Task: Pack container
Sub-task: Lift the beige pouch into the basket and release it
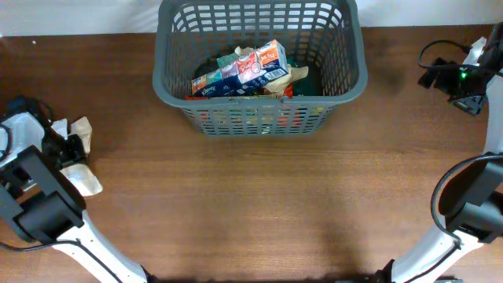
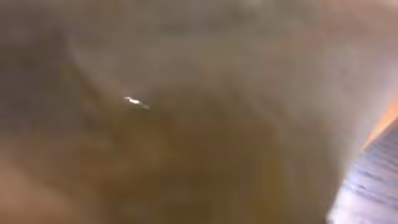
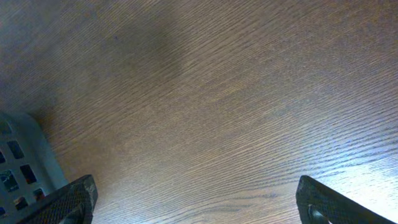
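Observation:
The dark grey lattice basket stands at the back middle of the table, and its corner shows in the right wrist view. It holds several snack packets, with an orange and white one on top. My left gripper is at the far left edge, against a beige packet lying on the table. The left wrist view is filled by a blurred tan surface that hides the fingers. My right gripper is open and empty over bare wood, and it shows at the far right in the overhead view.
The brown wooden table runs across the whole front. A white wall edge lies behind the basket. Black cables loop by the right arm.

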`<control>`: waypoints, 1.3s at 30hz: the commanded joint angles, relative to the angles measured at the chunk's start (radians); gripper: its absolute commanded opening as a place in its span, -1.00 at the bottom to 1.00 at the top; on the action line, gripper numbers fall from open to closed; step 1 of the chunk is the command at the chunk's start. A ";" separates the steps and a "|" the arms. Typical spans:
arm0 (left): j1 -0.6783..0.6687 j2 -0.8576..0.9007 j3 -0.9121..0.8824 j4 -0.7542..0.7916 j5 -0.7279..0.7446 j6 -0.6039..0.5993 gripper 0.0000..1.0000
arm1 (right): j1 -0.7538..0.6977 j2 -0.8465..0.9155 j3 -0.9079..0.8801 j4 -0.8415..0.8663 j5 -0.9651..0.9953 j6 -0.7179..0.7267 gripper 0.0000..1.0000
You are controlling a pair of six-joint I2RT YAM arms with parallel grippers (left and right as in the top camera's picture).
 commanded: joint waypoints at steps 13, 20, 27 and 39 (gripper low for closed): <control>-0.035 0.013 0.750 -0.378 0.583 0.001 -0.96 | 0.001 -0.018 -0.005 0.000 -0.004 0.008 0.98; -0.326 0.012 1.418 -0.333 0.586 0.290 -0.96 | 0.001 -0.018 -0.005 0.000 -0.004 0.008 0.98; -0.758 0.021 1.419 -0.360 0.366 0.729 -0.97 | 0.001 -0.018 -0.005 0.000 -0.004 0.008 0.98; -1.043 0.210 1.082 -0.305 0.062 1.031 -0.86 | 0.001 -0.018 -0.005 0.000 -0.004 0.008 0.98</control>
